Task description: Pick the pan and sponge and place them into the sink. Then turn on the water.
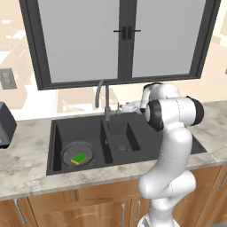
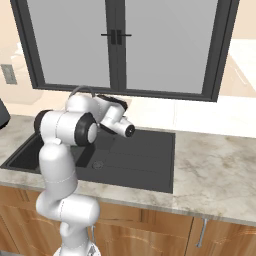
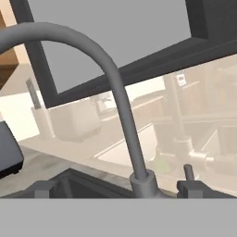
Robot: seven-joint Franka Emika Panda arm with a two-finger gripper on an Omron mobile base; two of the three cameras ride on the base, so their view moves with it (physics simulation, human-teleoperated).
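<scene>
We find the pan (image 1: 77,154) lying in the large basin of the sink (image 1: 146,144), with the sponge (image 1: 80,158) resting on it. The gripper (image 3: 118,188) stands open, holding nothing, its fingertips (image 3: 45,189) just right of the faucet (image 3: 121,102) at the tabletop (image 1: 26,150) rear.

- The sponge (image 1: 80,158) lies in the pan (image 1: 77,154), which sits in the sink's (image 1: 55,133) larger left basin.
- The faucet (image 1: 103,99) rises behind the divider between the basins, in front of the window (image 1: 119,40).
- The gripper (image 1: 125,107) hangs just right of the faucet.
</scene>
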